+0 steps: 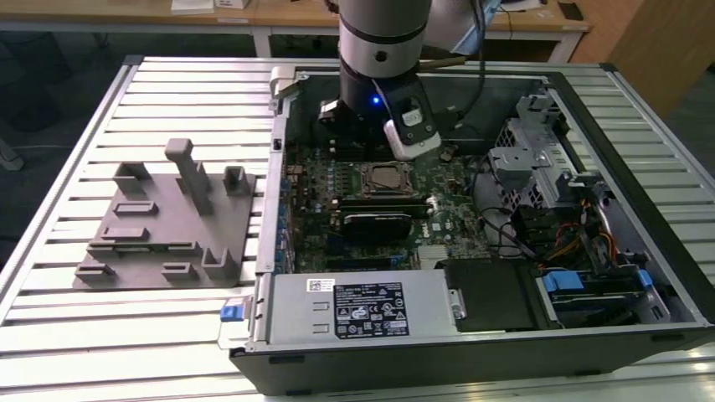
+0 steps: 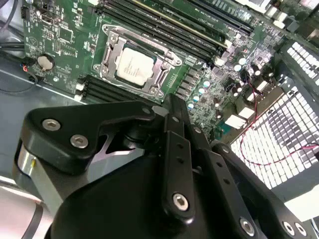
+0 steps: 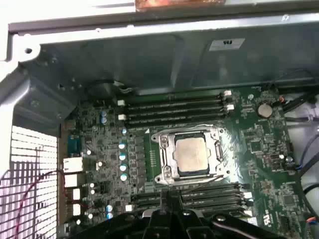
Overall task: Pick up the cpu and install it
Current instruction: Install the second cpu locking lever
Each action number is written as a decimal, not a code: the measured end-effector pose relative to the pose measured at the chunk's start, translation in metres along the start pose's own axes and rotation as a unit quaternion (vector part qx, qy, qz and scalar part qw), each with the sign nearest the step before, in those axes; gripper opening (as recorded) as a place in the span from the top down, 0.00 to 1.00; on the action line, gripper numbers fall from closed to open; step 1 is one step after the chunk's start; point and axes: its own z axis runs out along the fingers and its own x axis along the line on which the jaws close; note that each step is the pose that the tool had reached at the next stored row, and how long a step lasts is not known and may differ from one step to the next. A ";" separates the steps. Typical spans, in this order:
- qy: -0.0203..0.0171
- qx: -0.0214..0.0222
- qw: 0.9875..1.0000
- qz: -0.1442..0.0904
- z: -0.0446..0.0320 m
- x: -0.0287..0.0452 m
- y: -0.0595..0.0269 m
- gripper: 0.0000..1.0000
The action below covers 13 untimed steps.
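Slatted metal tabletop (image 1: 167, 100) carries an open computer case (image 1: 470, 352), with a grey plastic jig (image 1: 167, 226) lying close beside it toward the exterior view's left. Inside the case the green circuit board (image 1: 335, 180) lies flat, hemmed in by the case wall on one side, the drive cage (image 1: 547, 176) and its cable bundle toward the exterior view's right, and the power supply box (image 1: 357, 306) at the near edge. Most of the free room is straight above the board.

My arm (image 1: 380, 50) comes down steeply into the case from the far side, wrist nearly upright, and my pincer (image 2: 172, 112) hangs above the board just beside the socket (image 3: 192, 154), not touching it. In the second wrist view my two fingers (image 2: 177, 154) lie pressed together with nothing between them, so the pincer is closed and empty.

In both wrist views the cpu (image 3: 192, 154) sits flat inside the socket's metal frame, its pale silver top facing up. The frame seems to be folded down around the chip, though I cannot be sure it is latched. Memory slots (image 3: 174, 107) run along both sides of the socket
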 end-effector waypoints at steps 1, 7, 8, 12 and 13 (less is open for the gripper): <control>0.000 0.000 1.000 0.000 -0.0087 -0.0001 0.0021 0.89; 0.000 0.000 1.000 0.000 -0.0080 -0.0001 0.0019 0.89; 0.000 0.000 1.000 0.000 -0.0079 -0.0001 0.0019 0.89; 0.000 0.000 1.000 0.000 -0.0079 -0.0001 0.0019 0.89; 0.000 0.000 1.000 0.000 -0.0078 -0.0001 0.0019 0.89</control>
